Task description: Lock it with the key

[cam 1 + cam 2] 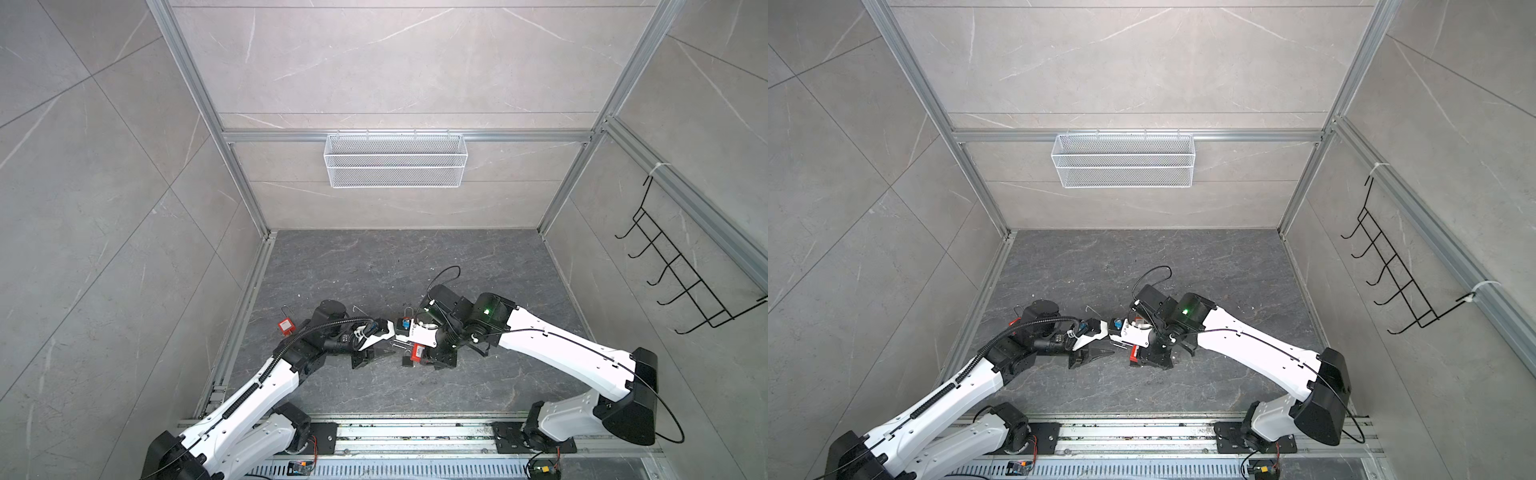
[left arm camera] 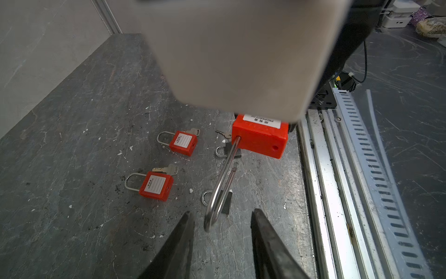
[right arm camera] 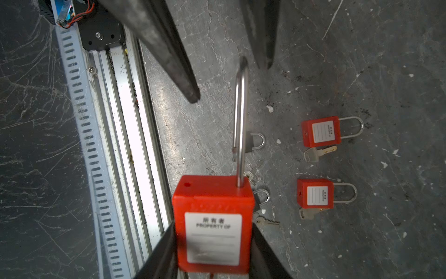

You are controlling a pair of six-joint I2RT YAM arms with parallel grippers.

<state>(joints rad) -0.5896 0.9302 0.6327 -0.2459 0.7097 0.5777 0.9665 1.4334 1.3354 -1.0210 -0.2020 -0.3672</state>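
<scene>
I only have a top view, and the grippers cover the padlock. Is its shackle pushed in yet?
Observer: No. The right wrist view shows the shackle open: one leg sits in the red padlock, and the free leg ends clear of the body.
Operator: Which gripper holds it?
Observer: The right gripper is shut on the padlock's body, clamping it from both sides.
Operator: And the left?
Observer: The left gripper is open around the shackle's bend, not clamped on it.
</scene>
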